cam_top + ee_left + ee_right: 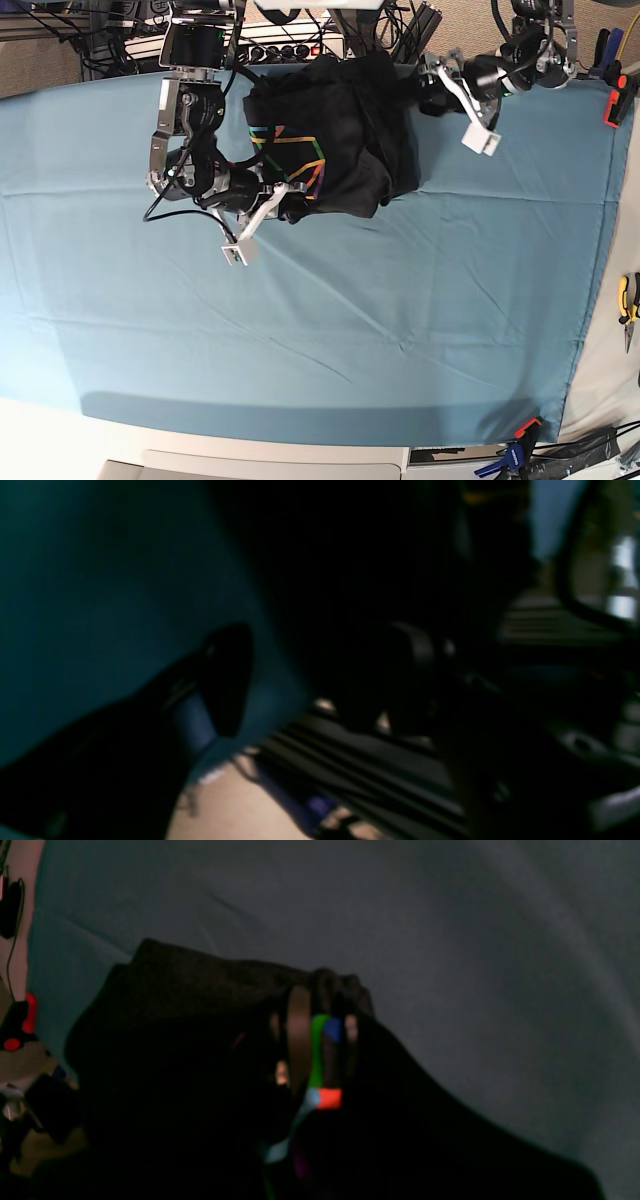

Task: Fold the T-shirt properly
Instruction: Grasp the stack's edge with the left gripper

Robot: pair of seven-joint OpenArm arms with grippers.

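The black T-shirt (345,140) lies bunched at the back middle of the table, with its rainbow line print (290,150) showing on the left part. My right gripper (283,200) is at the shirt's near left edge. In the right wrist view this gripper (320,990) is shut on a fold of the T-shirt (190,1005), with coloured print between the fingers. My left gripper (437,92) hangs open at the shirt's far right edge. The left wrist view is dark and blurred: one finger (227,680) stands over the teal cloth, with the T-shirt (350,580) a dark mass beside it.
A teal table cloth (350,330) covers the table. Clamps hold it at the right back corner (618,100) and right front corner (522,432). Cables and a power strip (290,45) run along the back edge. Pliers (628,300) lie off the right edge.
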